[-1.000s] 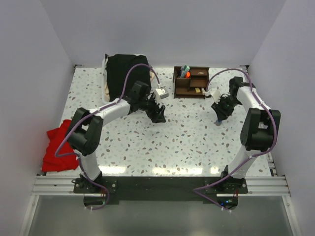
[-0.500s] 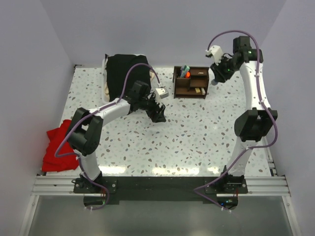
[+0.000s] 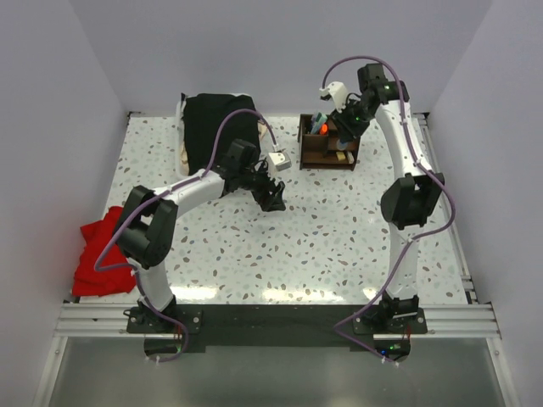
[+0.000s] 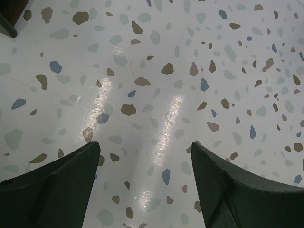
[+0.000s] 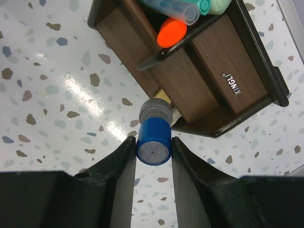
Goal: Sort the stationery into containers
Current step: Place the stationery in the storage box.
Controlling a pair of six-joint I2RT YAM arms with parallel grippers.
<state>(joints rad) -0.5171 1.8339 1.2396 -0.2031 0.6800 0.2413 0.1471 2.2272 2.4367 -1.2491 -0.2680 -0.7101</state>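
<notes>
In the right wrist view my right gripper (image 5: 153, 142) is shut on the blue-grey sharpener (image 5: 154, 135), a blue cylinder with a grey end. It hangs above the near edge of the dark brown wooden organiser (image 5: 223, 52). The organiser's back compartment holds the marker with the orange cap (image 5: 172, 31) and pale green and blue pens (image 5: 209, 5). From above, the right gripper (image 3: 344, 119) is over the organiser (image 3: 329, 146). My left gripper (image 3: 273, 199) stands open over bare table, with nothing between its fingers (image 4: 61, 180).
A black cloth (image 3: 216, 127) covers something at the back left. A red cloth (image 3: 102, 254) lies at the table's left edge. Speckled terrazzo table (image 3: 322, 237) lies between the arms. Walls close the table in on three sides.
My right arm has risen from the table at the right and swung back and left to above the organiser, carrying the sharpener. The left arm has not moved.
</notes>
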